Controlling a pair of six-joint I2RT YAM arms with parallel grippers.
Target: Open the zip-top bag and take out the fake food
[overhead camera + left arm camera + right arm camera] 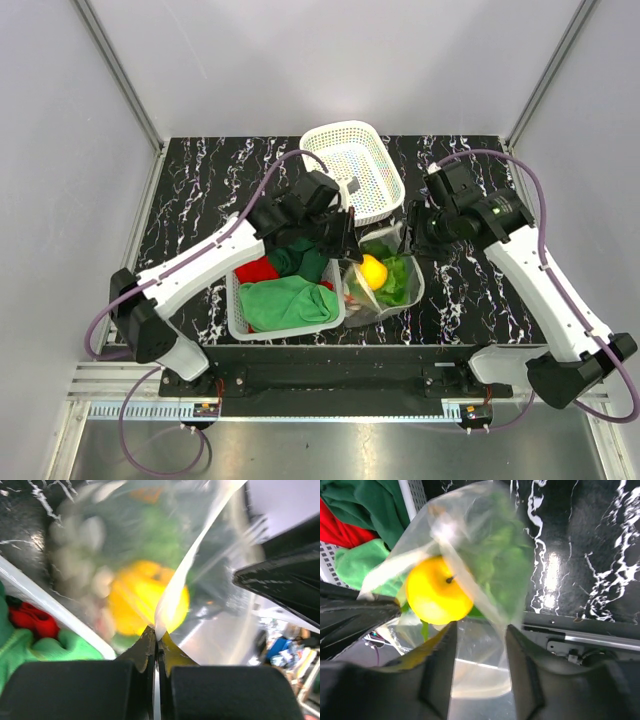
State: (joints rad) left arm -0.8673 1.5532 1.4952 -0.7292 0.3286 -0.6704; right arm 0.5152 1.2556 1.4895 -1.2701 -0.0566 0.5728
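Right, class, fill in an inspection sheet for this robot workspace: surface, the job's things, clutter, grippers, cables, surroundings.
Surface: black, white-veined table.
Job's things: zip-top bag beside the near basket, with a yellow toy fruit or vegetable and green lettuce inside.
Clutter: near white basket with green, red and dark green cloths; second white basket behind it.
Grippers: left gripper shut on the bag's edge; right gripper open, astride the bag.
Cables: purple cables loop over both arms.
Surroundings: pale walls, metal frame posts.
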